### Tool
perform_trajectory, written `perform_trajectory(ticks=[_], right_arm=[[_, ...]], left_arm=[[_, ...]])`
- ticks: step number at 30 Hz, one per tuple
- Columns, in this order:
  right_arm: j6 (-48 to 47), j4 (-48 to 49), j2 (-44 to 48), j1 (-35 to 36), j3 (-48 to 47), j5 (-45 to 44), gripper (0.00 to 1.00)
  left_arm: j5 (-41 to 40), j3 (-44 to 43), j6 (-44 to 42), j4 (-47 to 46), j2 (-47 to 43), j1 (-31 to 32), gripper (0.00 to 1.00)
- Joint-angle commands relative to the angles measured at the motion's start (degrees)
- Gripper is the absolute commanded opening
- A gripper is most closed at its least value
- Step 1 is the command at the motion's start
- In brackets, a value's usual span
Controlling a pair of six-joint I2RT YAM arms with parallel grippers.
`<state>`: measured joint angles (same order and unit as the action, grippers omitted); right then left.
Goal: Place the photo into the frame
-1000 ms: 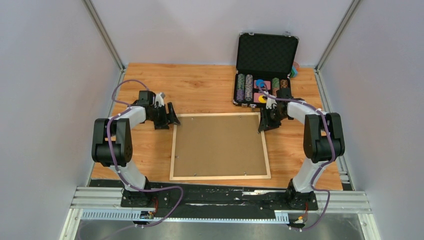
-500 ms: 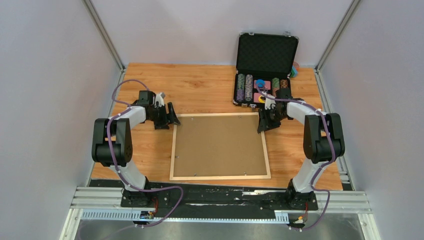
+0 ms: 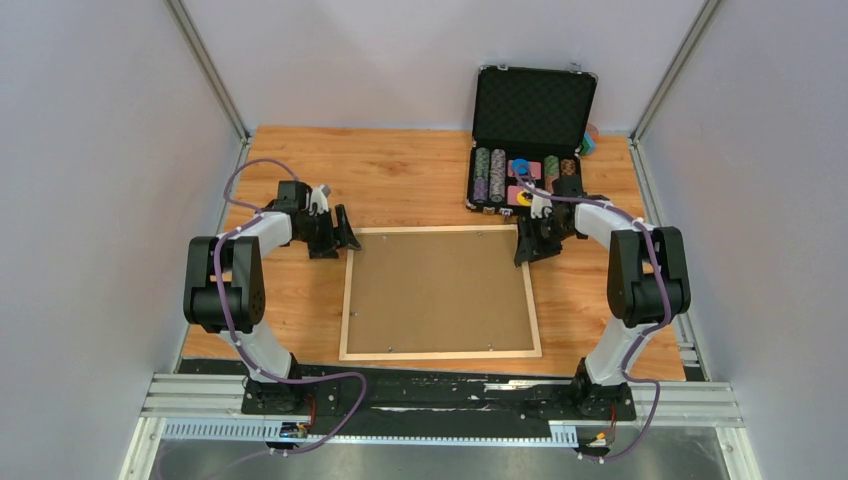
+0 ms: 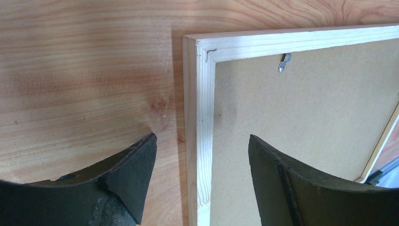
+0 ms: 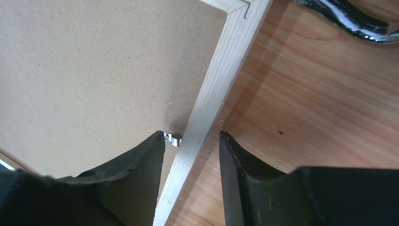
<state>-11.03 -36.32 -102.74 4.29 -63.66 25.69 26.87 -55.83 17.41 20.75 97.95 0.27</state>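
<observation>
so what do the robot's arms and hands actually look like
The left arm and right arm match: black joint housings, pale grey-white links, a purple cable looped along each. The left hand and right hand are black, each with two broad curved matte fingers, slightly scuffed. No readable markings.

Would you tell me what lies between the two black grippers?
The thin light-wood rectangular picture frame, brown backing board upward, spans from left gripper to right gripper, seen in the top view.

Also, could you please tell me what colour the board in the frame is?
Plain brown; the board sits in the pale-wood frame; best in the top view.
</observation>
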Motion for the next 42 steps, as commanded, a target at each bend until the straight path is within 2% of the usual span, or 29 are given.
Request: perform_trajectory(ticks=[1,29,42], right_arm=[[1.83,0.19,0.42,-0.36,-2.68,0.71,0.45],[-3.85,0.37,1.03,-0.38,1.07,-2.85,0.41],[1.24,2.04,1.89,-1.18,-1.72,-0.70,0.45]], left_arm=[[-1.14,-1.20,-1.59,0.69,0.84,-0.10,0.80],[-1.04,-1.40,-1.74,1.04,0.84,-0.10,0.80],[-0.83,-1.64,-1.76,1.16,0.67,-0.10,0.80]])
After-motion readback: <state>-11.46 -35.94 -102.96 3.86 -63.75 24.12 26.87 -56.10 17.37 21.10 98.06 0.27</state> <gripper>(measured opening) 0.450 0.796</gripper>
